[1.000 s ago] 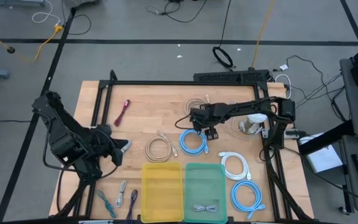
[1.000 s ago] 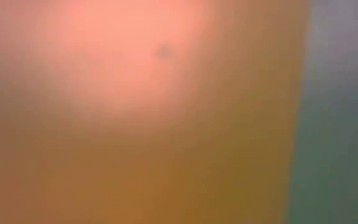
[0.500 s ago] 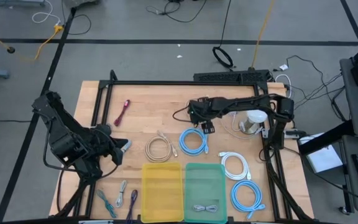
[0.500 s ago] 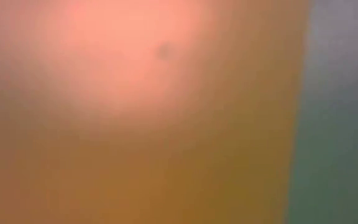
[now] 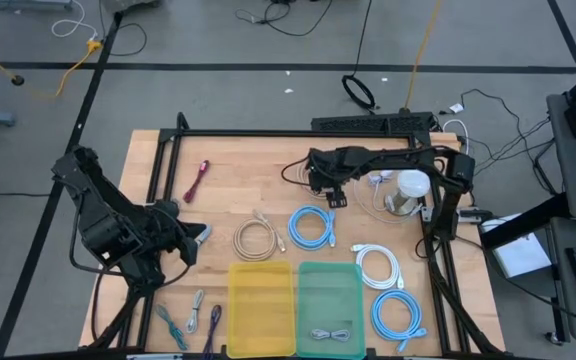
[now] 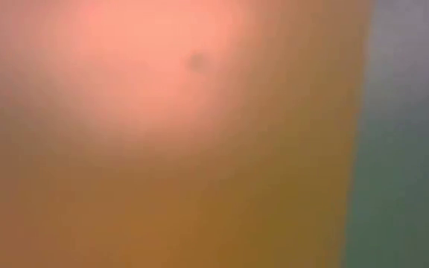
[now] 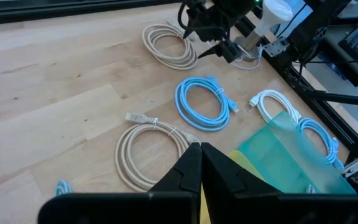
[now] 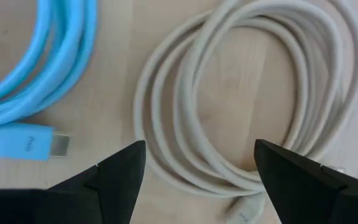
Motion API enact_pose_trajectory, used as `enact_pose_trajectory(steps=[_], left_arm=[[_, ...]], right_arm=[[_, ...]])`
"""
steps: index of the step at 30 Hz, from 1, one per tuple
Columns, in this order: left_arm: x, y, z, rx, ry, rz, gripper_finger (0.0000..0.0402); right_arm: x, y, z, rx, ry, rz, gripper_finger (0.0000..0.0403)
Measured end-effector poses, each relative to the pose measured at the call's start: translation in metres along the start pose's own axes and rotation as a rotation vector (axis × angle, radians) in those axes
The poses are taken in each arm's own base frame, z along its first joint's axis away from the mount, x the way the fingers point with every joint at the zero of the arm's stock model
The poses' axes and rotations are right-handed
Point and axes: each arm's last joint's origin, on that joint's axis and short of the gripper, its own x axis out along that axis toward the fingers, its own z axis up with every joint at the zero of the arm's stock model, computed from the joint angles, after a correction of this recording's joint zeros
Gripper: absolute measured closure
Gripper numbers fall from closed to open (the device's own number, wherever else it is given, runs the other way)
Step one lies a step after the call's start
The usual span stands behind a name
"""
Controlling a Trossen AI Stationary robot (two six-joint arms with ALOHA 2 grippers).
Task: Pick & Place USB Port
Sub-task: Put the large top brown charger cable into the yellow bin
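Observation:
Several coiled cables lie flat on the wooden table (image 5: 228, 160). My right gripper (image 5: 332, 196) hangs open over a beige coil (image 5: 317, 170) at the far middle. In the right wrist view its fingers (image 8: 201, 177) stand on either side of that coil (image 8: 247, 106) without touching it. A blue coil (image 5: 311, 228), with its flat plug (image 8: 30, 144), lies just nearer. My left gripper (image 5: 201, 236) waits shut at the left, above the table and holding nothing, next to another beige coil (image 5: 255, 238).
A yellow bin (image 5: 260, 295) and a green bin (image 5: 328, 290) stand at the near edge, with a grey cable (image 5: 330, 335) in the green one. A white coil (image 5: 378, 265), a second blue coil (image 5: 398, 315), a white cup (image 5: 409, 190), a maroon cable (image 5: 196, 180) and small cables (image 5: 193, 320) lie around. The low view is blocked.
My right gripper has gone toward the table's far edge, from over the blue coil to over the far beige coil. It has stayed open. No cable has moved.

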Motion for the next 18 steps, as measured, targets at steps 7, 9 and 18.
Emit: enact_pose_trajectory(steps=[7, 9, 18], left_arm=[[0.000, 0.000, 0.000, -0.004, 0.000, 0.001, 0.0392], [0.000, 0.000, 0.000, -0.010, 0.001, 0.000, 0.0392], [-0.002, -0.001, -0.002, -0.031, 0.017, -0.011, 0.0392]], right_arm=[[0.027, 0.007, -0.001, -0.027, 0.087, 0.068, 0.0108], [0.036, 0.010, -0.001, -0.041, 0.113, 0.083, 0.0108], [0.046, 0.019, 0.001, -0.087, 0.153, 0.092, 0.0123]])
